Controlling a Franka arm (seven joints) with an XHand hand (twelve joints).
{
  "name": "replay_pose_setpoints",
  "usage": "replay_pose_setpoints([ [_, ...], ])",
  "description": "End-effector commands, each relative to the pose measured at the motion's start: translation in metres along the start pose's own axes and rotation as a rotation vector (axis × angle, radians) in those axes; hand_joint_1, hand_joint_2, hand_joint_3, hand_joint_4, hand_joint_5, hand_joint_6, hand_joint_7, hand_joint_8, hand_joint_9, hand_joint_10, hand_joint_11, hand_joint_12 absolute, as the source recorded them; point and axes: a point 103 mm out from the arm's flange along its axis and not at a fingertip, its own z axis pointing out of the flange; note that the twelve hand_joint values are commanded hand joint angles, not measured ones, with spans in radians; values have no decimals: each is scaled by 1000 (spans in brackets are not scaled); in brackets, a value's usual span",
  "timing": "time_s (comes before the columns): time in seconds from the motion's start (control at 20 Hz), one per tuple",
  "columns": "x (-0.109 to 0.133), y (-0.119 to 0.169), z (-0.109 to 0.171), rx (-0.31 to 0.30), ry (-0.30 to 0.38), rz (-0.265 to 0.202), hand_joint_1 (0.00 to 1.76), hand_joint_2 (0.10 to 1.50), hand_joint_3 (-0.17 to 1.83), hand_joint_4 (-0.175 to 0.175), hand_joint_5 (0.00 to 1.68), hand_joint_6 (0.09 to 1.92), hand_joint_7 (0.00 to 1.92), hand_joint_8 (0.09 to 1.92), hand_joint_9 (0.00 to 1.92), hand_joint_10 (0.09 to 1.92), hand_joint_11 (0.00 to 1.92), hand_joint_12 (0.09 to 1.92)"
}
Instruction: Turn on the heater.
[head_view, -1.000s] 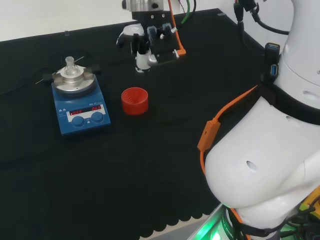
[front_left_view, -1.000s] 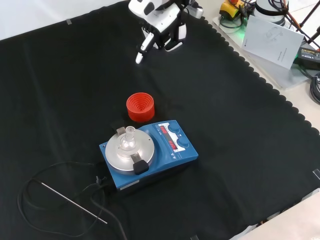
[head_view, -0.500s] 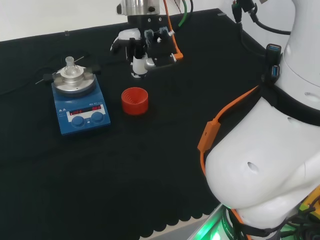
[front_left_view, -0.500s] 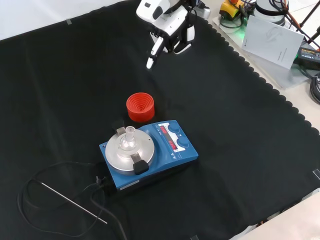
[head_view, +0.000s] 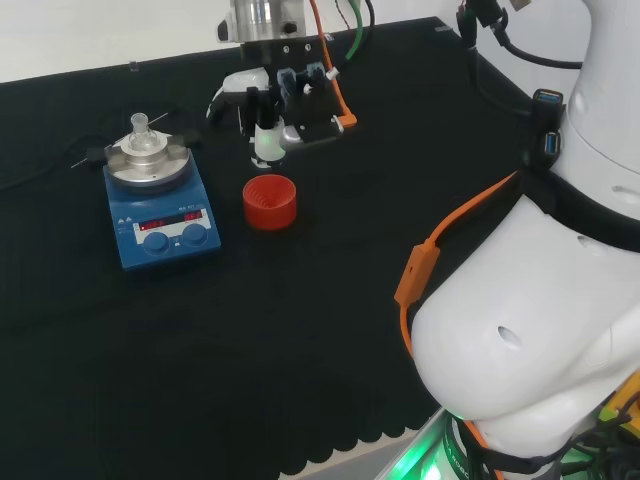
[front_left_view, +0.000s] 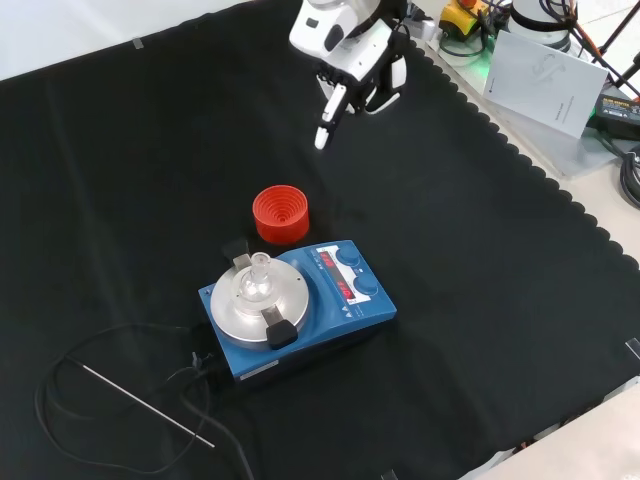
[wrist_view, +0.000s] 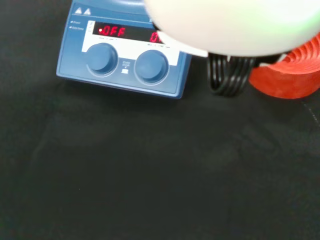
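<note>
We see the heater (front_left_view: 300, 305), a blue box with a round metal plate, standing on the black cloth (front_left_view: 480, 300) a little toward the near edge in the front view, well inside every edge. A small clear glass piece (front_left_view: 259, 270) stands on the plate, and two blue knobs (wrist_view: 102, 58) sit below a red lit display on the heater's front face. Just beside the heater, on its far side in the front view, we find a red ribbed ring (front_left_view: 280, 214) resting on the cloth. Beyond the ring, toward the far edge, the hand (front_left_view: 350, 45) hangs above the cloth, apart from both things, its two fingers pointing down at a slant and a little open, grasping nothing. In the head view the hand (head_view: 270, 100) is just beyond the ring (head_view: 269, 201). A thin metal probe (front_left_view: 145, 403) on a black cable lies near the cloth's near left corner.
</note>
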Motion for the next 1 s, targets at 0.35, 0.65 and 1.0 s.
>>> replay_pose_setpoints([
  [0.35,6,-3,2,-45,-3,37,1548,449,1235,-94,314,169,1523,1723,1621,1509,1347,1286],
  [0.65,2,-1,-10,-96,-41,60,1545,446,1255,-92,317,187,1529,1739,1625,1531,1352,1300],
  [1.0,19,-23,4,-153,-30,93,1548,444,1266,-91,313,205,1531,1749,1626,1545,1350,1312],
])
